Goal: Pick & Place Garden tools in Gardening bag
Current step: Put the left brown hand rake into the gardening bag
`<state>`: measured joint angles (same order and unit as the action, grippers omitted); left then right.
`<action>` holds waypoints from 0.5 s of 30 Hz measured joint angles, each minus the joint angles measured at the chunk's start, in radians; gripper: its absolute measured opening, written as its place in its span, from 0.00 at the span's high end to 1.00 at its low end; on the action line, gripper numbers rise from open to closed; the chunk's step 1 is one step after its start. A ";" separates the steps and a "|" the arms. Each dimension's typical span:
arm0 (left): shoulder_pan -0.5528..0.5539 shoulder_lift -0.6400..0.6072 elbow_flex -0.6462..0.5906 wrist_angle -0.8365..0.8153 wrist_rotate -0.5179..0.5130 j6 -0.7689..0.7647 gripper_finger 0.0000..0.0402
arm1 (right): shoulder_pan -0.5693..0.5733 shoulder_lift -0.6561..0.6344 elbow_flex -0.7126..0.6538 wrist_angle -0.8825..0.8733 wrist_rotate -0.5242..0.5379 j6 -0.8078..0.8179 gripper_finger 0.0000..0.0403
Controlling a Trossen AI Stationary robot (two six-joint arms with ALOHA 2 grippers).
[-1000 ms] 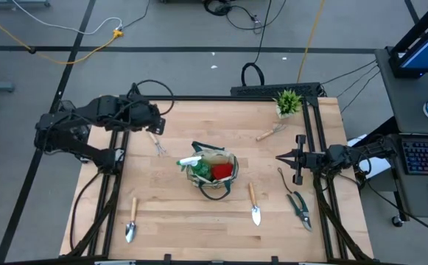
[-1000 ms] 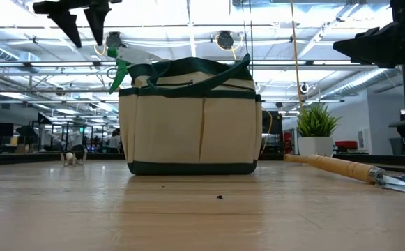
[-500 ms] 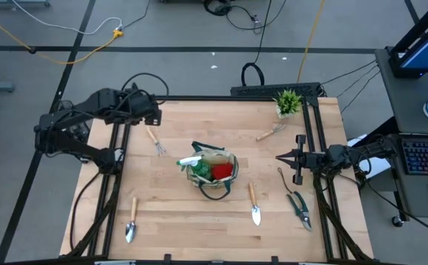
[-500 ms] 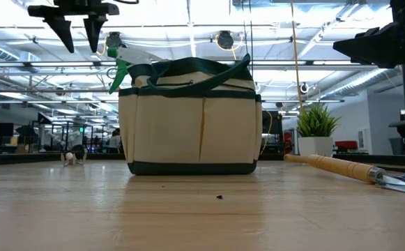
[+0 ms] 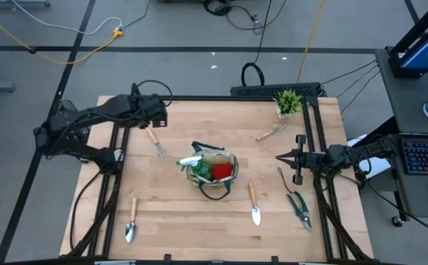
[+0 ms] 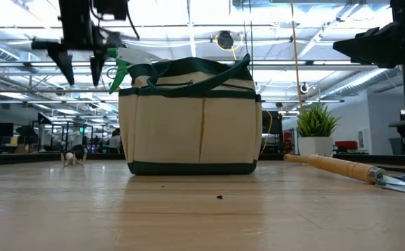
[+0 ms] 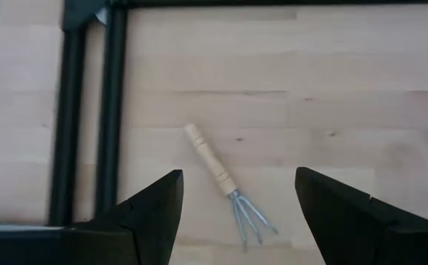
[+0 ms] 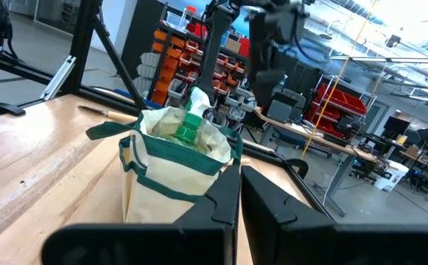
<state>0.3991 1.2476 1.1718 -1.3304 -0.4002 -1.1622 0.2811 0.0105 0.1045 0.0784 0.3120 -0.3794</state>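
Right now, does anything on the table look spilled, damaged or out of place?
Nothing stands out. The gardening bag stands upright, with the green spray bottle and the red-black glove inside. The rake, two trowels and pruning shears lie flat on the table, apart.

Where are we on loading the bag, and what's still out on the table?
Done: the spray bottle and red glove sit in the gardening bag. In hand: nothing; the left gripper hovers with open jaws above the rake. The right gripper waits shut at the table's right edge. Left: rake, two trowels, shears, a small tool.
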 joint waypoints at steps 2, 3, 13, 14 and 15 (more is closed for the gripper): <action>0.029 0.000 -0.052 0.060 0.016 0.000 0.33 | 0.000 0.000 0.000 0.000 0.000 0.000 0.98; 0.045 0.000 -0.076 0.087 0.029 0.000 0.33 | 0.000 0.000 0.000 0.000 0.000 0.000 0.98; 0.165 0.000 -0.267 0.251 0.130 -0.003 0.33 | 0.000 0.000 0.000 0.000 0.000 0.000 0.98; 0.174 0.000 -0.282 0.266 0.136 -0.003 0.33 | 0.000 0.000 0.000 0.000 0.000 0.000 0.98; 0.183 -0.001 -0.297 0.286 0.140 -0.004 0.33 | 0.000 0.000 0.000 0.000 0.000 0.000 0.98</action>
<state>0.5818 1.2470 0.8746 -1.0449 -0.2600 -1.1659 0.2810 0.0105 0.1047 0.0784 0.3122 -0.3794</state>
